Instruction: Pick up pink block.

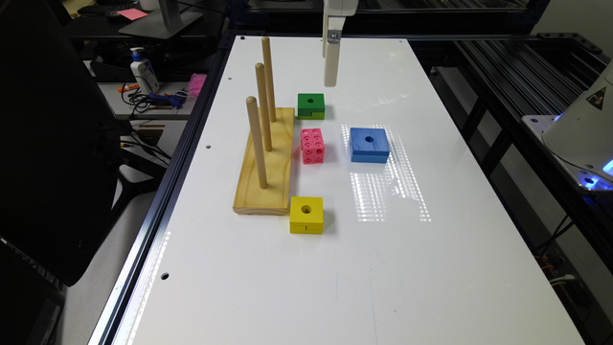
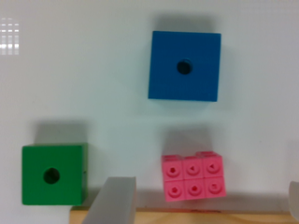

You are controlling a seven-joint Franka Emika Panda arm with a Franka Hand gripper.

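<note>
Pink block at rest on the white tabletop, just beside the long edge of the wooden peg base, between the green block toward the far edge and the yellow block toward the near edge; blue block close by on the side away from the base. Gripper raised high above the far half of the tabletop, over the green block's side, fingers spread wide in the wrist view with the pink block between them, grasping nothing.

Judged light, rigid and hard: moulded plastic, small cubes joined two across and three along, round holes on every face. Glossy surface, likely a little slippery, though the seams and holes ought to give the pads some purchase. Not fragile. Best taken across the narrow width, on the two long flat sides, near the middle. Little room on the base side, so a careful descent called for.

Other blocks solid, painted, square, single centre hole each. Base pale varnished wood with three upright round pegs. Tabletop smooth and reflective.
</note>
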